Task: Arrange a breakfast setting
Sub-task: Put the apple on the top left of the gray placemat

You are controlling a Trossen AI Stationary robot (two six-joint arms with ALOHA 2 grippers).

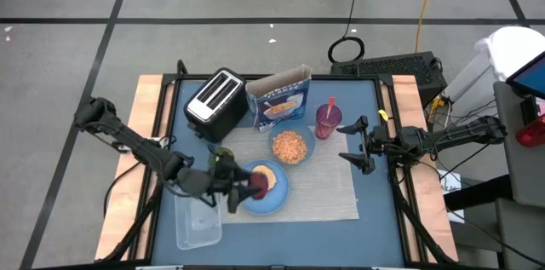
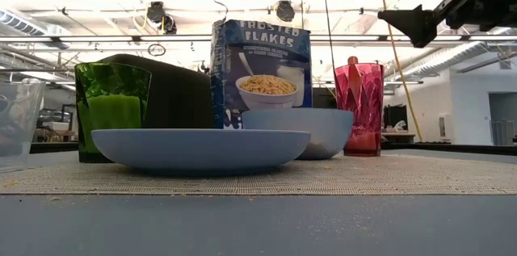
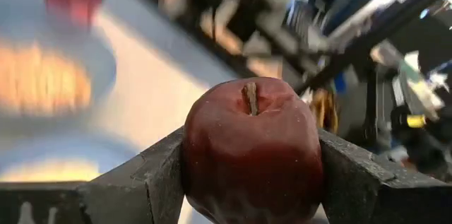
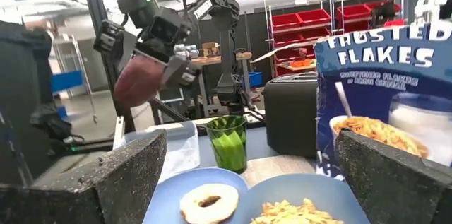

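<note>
Both arms are dark, built of slim black links joined by bulkier rounded joints, with thin cables running along them. The left gripper (image 1: 244,186) ends in two thick, wedge-shaped black fingers (image 3: 148,181) with a rough, grainy surface. The right gripper (image 1: 356,144) has the same coarse black fingers (image 4: 120,174), and a small yellow mark sits near its wrist.

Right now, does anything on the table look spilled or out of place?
Small crumbs lie scattered on the blue table in front of the placemat, like spilled cereal. The apple is off the table, clamped in the left tool above the plate.
</note>
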